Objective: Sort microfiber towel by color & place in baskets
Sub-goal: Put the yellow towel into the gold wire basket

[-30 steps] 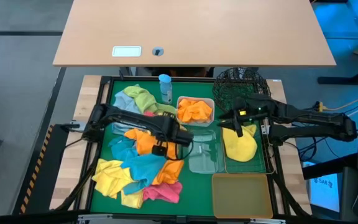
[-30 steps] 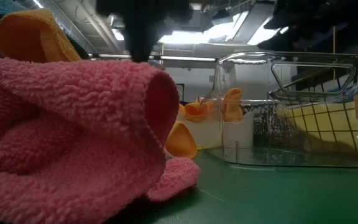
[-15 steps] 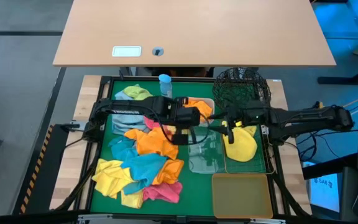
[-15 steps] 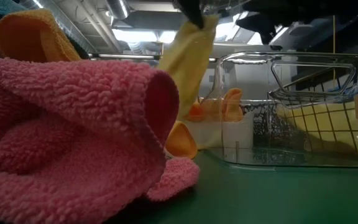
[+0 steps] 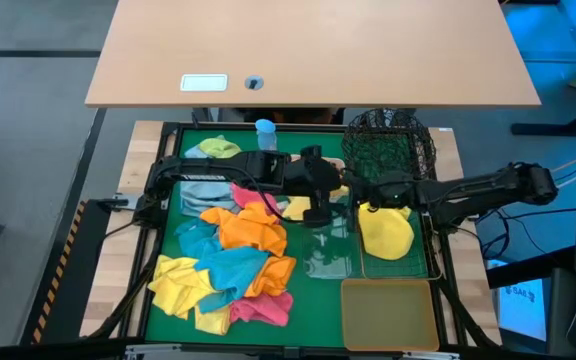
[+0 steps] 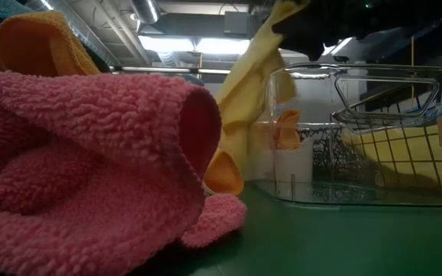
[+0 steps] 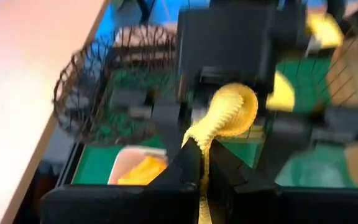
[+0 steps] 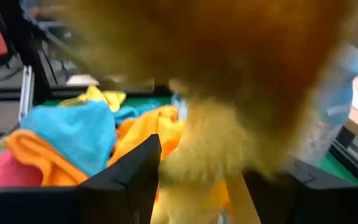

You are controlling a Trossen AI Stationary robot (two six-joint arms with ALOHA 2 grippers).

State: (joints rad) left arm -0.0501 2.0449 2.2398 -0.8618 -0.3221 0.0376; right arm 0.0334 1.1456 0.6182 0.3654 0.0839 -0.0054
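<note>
Grippers meeting over the middle of the table

Left gripper [image 5: 320, 203] is clamped on a yellow towel [image 7: 229, 112], which hangs down from it beside the clear tub [image 5: 328, 250]. Right gripper [image 5: 358, 192] faces it just beside, fingers [image 8: 126, 177] spread apart around the same towel, near the rectangular wire basket [image 5: 430, 240] holding yellow cloth.

Towels [image 5: 230, 268] lie left of the baskets [image 5: 396, 260].
</note>
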